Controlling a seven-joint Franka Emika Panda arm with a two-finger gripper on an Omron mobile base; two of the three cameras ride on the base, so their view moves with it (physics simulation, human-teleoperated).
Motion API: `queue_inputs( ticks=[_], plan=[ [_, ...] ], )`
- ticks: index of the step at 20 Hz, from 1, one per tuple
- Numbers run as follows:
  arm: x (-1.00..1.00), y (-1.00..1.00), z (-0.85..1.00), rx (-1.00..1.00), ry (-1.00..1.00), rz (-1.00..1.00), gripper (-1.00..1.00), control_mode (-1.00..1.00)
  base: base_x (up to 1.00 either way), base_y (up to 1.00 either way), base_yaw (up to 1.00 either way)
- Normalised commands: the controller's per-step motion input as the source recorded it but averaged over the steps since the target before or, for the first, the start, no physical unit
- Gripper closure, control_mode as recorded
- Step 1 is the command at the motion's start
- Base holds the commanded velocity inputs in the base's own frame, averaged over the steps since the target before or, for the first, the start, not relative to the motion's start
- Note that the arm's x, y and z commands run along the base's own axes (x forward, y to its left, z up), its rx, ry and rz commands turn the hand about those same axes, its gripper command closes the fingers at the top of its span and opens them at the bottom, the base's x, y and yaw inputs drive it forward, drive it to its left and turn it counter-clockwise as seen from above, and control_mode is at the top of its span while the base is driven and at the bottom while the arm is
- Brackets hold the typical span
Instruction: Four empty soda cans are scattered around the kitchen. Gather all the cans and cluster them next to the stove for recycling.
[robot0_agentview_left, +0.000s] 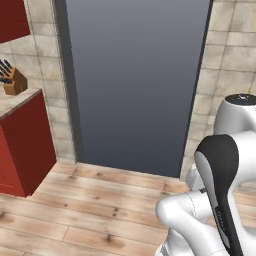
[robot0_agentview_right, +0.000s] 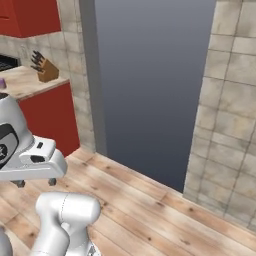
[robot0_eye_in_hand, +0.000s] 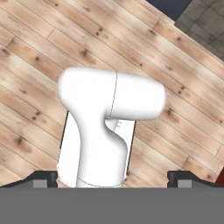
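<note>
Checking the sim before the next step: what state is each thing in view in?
pincer: open, holding nothing, aimed at the wood floor.
knife block: upright on the counter, knives in it.
purple can: on the counter, mostly cut off by the frame edge.

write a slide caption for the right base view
Robot facing a grey doorway, wood plank floor ahead; knife block on the counter at left.
</note>
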Motion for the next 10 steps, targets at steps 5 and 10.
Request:
queue_inputs(
  ticks=[5, 10],
  plan=[
    [0.0, 0.0, 0.0, 0.0, 0.0, 0.0, -1.0, 1.0, 0.61, 0.9, -0.05],
    [0.0, 0.0, 0.0, 0.0, 0.0, 0.0, -1.0, 1.0, 0.59, 0.91, -0.05]
  ],
)
